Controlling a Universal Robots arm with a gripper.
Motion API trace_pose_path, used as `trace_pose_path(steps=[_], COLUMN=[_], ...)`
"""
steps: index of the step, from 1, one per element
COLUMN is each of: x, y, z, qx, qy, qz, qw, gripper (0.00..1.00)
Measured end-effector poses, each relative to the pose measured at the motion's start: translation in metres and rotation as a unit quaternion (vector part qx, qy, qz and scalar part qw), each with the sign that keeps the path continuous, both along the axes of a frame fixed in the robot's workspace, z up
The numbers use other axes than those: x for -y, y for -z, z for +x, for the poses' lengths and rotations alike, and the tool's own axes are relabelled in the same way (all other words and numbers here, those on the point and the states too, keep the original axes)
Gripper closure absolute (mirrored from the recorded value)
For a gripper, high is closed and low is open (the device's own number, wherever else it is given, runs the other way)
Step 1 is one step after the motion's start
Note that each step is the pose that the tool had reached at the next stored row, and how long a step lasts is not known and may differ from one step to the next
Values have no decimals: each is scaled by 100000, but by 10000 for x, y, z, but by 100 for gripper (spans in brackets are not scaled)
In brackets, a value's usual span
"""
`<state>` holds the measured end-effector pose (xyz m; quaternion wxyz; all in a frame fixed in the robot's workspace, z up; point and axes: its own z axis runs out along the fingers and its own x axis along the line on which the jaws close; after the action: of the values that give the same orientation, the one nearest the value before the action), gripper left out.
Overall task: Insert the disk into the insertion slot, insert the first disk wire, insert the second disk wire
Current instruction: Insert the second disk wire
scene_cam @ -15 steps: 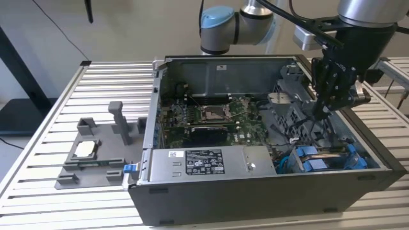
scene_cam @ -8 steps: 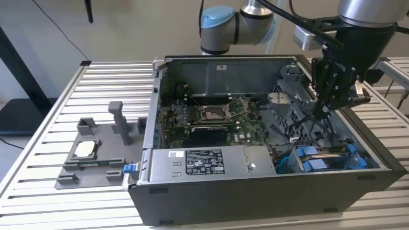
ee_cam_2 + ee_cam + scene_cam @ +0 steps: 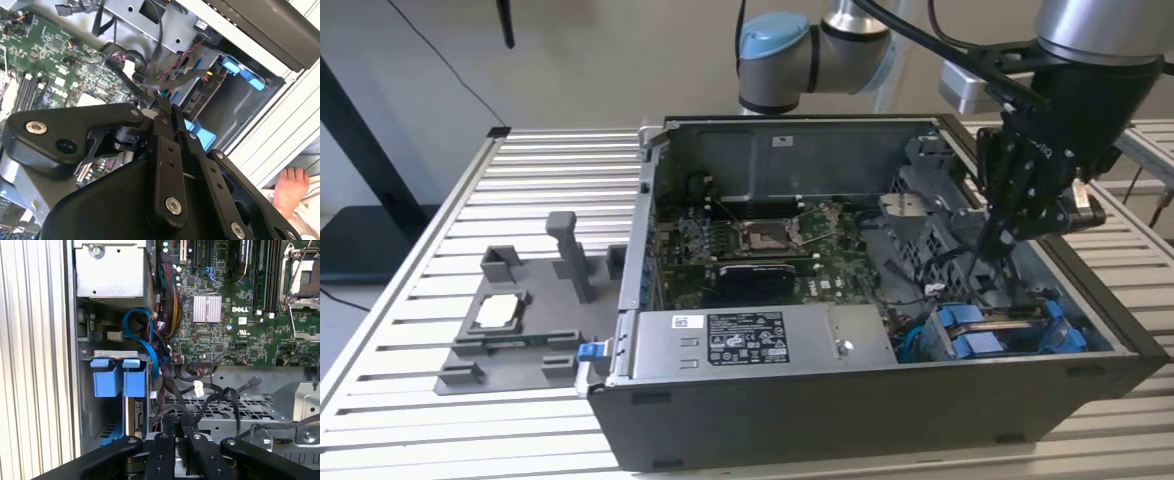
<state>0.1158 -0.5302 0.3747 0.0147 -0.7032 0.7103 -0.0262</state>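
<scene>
The disk (image 3: 983, 338) sits in its blue carrier inside the insertion slot (image 3: 923, 318), the grey cage at the case's front corner on the exterior view's right. The carrier's blue tabs (image 3: 116, 376) show in the first wrist view, and its blue edge (image 3: 241, 71) in the second. My gripper (image 3: 993, 248) hangs inside the case just above and behind the cage. Its fingers (image 3: 163, 117) are shut on a black disk wire (image 3: 161, 101), whose end points toward the disk's rear. In the first wrist view the gripper (image 3: 181, 429) pinches the same black wire (image 3: 170, 390) among other cables.
A green motherboard (image 3: 747, 250) fills the case floor. The grey labelled power supply (image 3: 747, 340) lies along the front wall. A bundle of blue and black cables (image 3: 150, 340) crowds the space beside the cage. A grey fixture (image 3: 507, 320) stands on the slatted table. A person's bare hand or foot (image 3: 290, 187) is nearby.
</scene>
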Motion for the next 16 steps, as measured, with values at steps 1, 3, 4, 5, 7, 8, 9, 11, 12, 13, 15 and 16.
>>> trace_pose_path(steps=[1, 3, 4, 5, 7, 8, 9, 11, 12, 13, 15, 16], x=[32, 86, 107, 128, 165, 185, 202, 236, 242, 243, 243, 243], y=[0, 2, 4, 6, 11, 15, 18, 24, 26, 26, 25, 26], z=[0, 0, 0, 0, 0, 0, 0, 0, 0, 0, 0, 1], qx=[-2, -2, -2, -1, -2, -3, -3, -3, -1, 0, -1, 18], qy=[0, -1, -5, -2, 0, -4, -2, -1, -5, -3, -2, -2], qz=[-1, -3, -3, -4, -8, -2, 0, -1, 0, 1, -4, -4], qw=[100000, 100000, 100000, 100000, 100000, 100000, 100000, 100000, 100000, 100000, 100000, 100000], gripper=[84, 84, 84, 84, 84, 84, 84, 84, 84, 84, 84, 84])
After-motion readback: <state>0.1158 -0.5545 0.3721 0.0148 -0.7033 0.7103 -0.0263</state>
